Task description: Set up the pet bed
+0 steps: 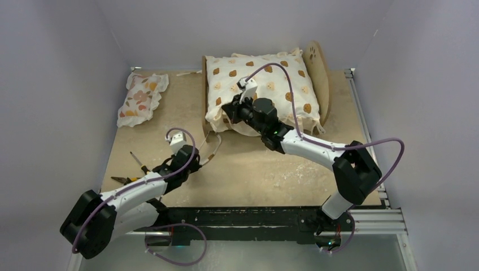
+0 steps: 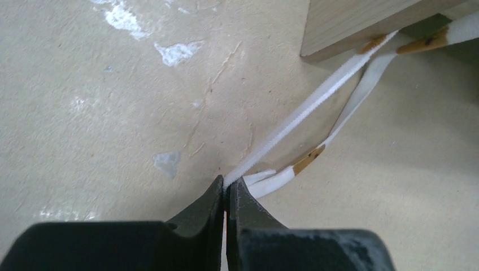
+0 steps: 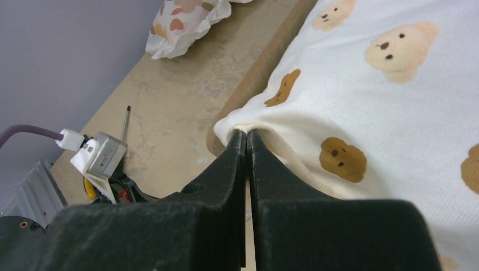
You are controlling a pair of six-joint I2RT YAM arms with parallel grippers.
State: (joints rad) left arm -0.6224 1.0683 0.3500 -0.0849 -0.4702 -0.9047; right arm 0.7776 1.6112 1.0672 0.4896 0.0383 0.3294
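The pet bed (image 1: 319,68) stands at the far middle of the counter (image 1: 254,169). Its long axis runs left to right, with the paw-print headboard at the right end and the low footboard at the left. A bear-print cushion (image 1: 260,90) lies over the frame and covers its base.

The bed's far side is close to the back wall, and its headboard is near the metal rail (image 1: 361,107) along the counter's right edge. A broad stretch of bare counter lies in front of the bed. A floral pillow (image 1: 141,96) sits at the far left, well apart from the bed. A screwdriver (image 1: 137,161) and yellow-handled pliers (image 1: 125,180) lie at the near left, beside the left arm.

The left arm reaches low and forward. The left tool (image 2: 227,186) is clenched on a white ribbon (image 2: 316,99), which runs up to the bed's near left corner (image 2: 350,22).

The right arm stretches forward and leftward over the open counter. The right tool (image 3: 247,135) is pinched shut on the cushion's (image 3: 395,84) edge, at its near left corner by the footboard (image 3: 271,53).
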